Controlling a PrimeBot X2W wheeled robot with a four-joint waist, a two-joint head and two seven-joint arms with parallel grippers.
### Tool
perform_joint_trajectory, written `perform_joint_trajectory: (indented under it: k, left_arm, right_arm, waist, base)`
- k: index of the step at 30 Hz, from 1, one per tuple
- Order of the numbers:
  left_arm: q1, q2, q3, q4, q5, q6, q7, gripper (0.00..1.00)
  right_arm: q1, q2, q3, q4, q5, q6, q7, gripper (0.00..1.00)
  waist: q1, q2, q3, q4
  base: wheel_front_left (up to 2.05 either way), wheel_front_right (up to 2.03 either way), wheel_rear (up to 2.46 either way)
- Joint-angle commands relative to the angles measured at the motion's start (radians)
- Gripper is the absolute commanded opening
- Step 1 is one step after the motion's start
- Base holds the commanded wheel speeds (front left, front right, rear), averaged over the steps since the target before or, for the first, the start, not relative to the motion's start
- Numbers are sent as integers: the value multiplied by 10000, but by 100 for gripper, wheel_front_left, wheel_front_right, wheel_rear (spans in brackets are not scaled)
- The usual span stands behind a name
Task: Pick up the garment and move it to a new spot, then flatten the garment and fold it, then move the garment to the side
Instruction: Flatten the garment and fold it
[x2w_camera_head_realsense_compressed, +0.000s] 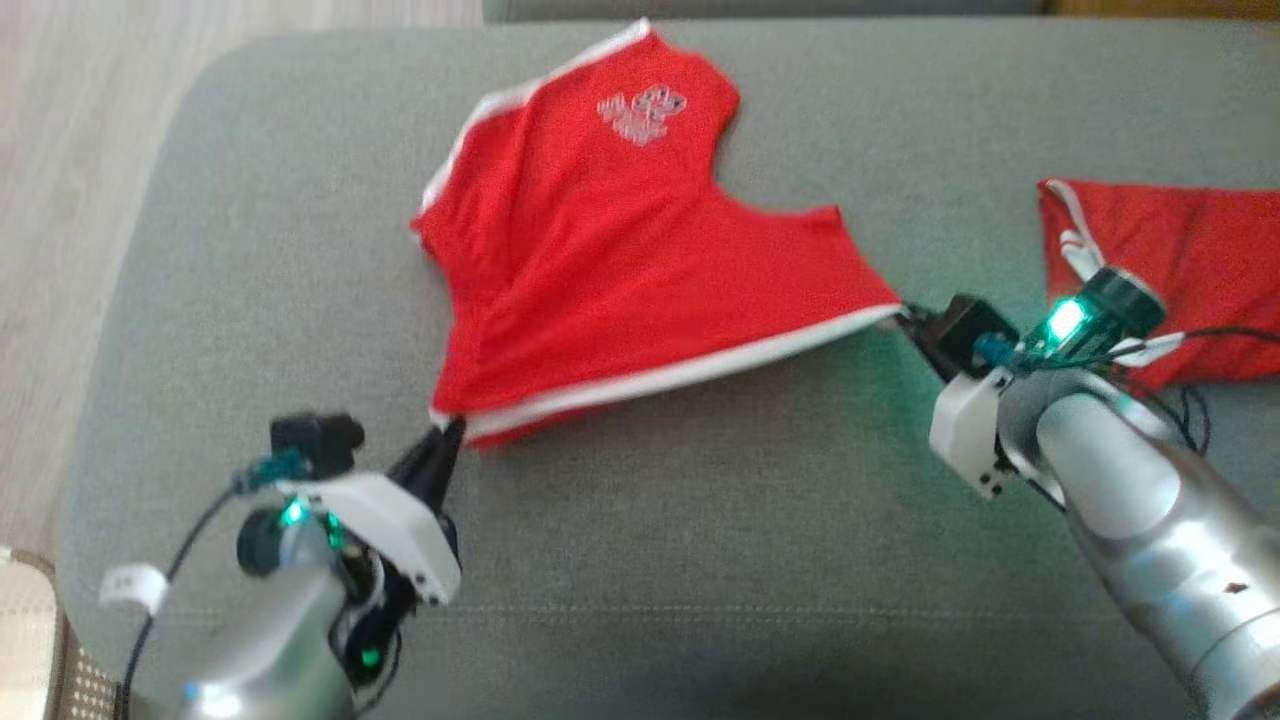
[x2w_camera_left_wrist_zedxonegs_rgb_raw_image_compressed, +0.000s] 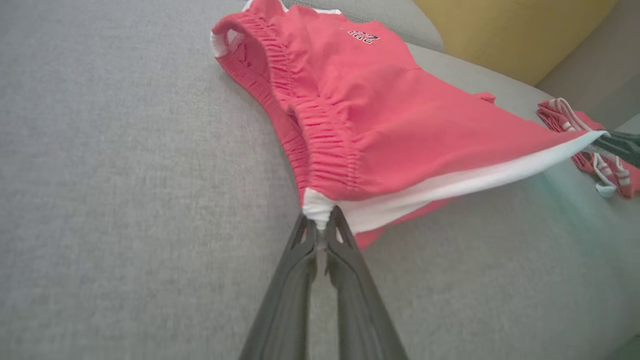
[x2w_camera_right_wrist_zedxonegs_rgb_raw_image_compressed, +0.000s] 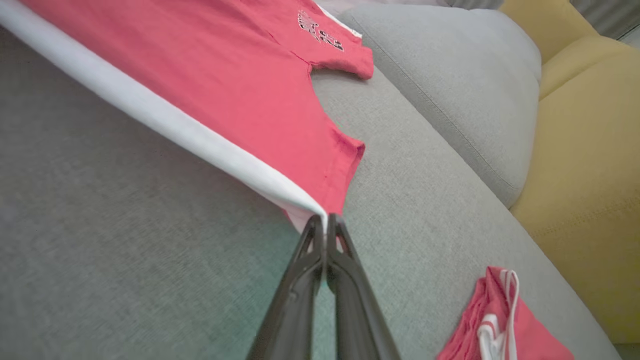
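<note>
While pinched at both ends of its near edge, lies spread across the middle of a grey sofa seat (x2w_camera_head_realsense_compressed: 700, 560) in fine, flat weave: red garment (x2w_camera_head_realsense_compressed: 600, 250), a pair of shorts in soft matte knit. Raised off the cushion along that near edge and drawn into a straight line; resting on the cushion farther back, with loose diagonal creases through the cloth. Trimmed down the side with a broad white stripe (x2w_camera_head_realsense_compressed: 700, 365), running from one grip to the other. Gathered into tight elastic ruffles at the waistband (x2w_camera_left_wrist_zedxonegs_rgb_raw_image_compressed: 325, 140), on the robot's left. Notched into two short legs on the opposite side, one reaching right, the other away toward the backrest. Long axis set left to right, waist to hem, slanting slightly away at the right end. Printed near the far leg's hem with a small pale logo (x2w_camera_head_realsense_compressed: 640, 112), too blurred to read.

Pressed together on the white waistband corner: left end effector (x2w_camera_head_realsense_compressed: 452, 432), long dark fingers tapering to thin tips. Likewise closed on the white hem corner: right end effector (x2w_camera_head_realsense_compressed: 908, 320). Just beyond the right arm, bunched on the same seat, apart from the shorts: second red piece (x2w_camera_head_realsense_compressed: 1190, 250) with white trim. Behind the seat in the right wrist view, a smooth yellow cushion (x2w_camera_right_wrist_zedxonegs_rgb_raw_image_compressed: 590, 150).
</note>
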Motion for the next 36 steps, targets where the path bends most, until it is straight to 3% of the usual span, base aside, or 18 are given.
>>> perform_joint_trajectory:
  k: [1, 8, 16, 22, 28, 31, 36]
  left_arm:
    - [-81, 319, 245, -258, 71, 68, -139, 0]
    - [1048, 494, -109, -1021, 47, 215, 99, 0]
    - [2290, 965, -356, -2643, -201, 478, 665, 0]
    - [3146, 1572, -608, -4011, -420, 630, 1411, 0]
    - [3797, 2107, -804, -5426, -613, 854, 2052, 0]
    - [3881, 2243, -652, -5990, -719, 1036, 2062, 0]
    - [3591, 2258, -441, -6505, -745, 1179, 2060, 0]
  right_arm:
    - [-17, -187, 421, -156, 313, -6, 65, 0]
    - [319, -1500, 3468, -1196, 2751, -6, 1111, 0]
    - [400, -4447, 6191, -4793, 6221, -6, 3132, 0]
    - [415, -6376, 6687, -7343, 7761, -6, 4769, 0]
    - [470, -7764, 6793, -9271, 8576, -6, 6016, 0]
    - [191, -8042, 6582, -9493, 8722, -6, 5987, 0]
    - [-181, -7825, 6106, -9302, 8887, -6, 5747, 0]
  waist:
    - [0, -1, -371, -101]
    - [0, -1, -945, -85]
    - [0, -1, -1287, 176]
    - [0, -1, -1468, 323]
    - [0, -1, -1590, 426]
    - [0, -1, -1543, 500]
    - [0, -1, -1249, 736]
  base:
    - [0, 0, 0]
    - [0, 0, 0]
    - [0, 0, 0]
    - [0, 0, 0]
    - [0, 0, 0]
    - [0, 0, 0]
    - [0, 0, 0]
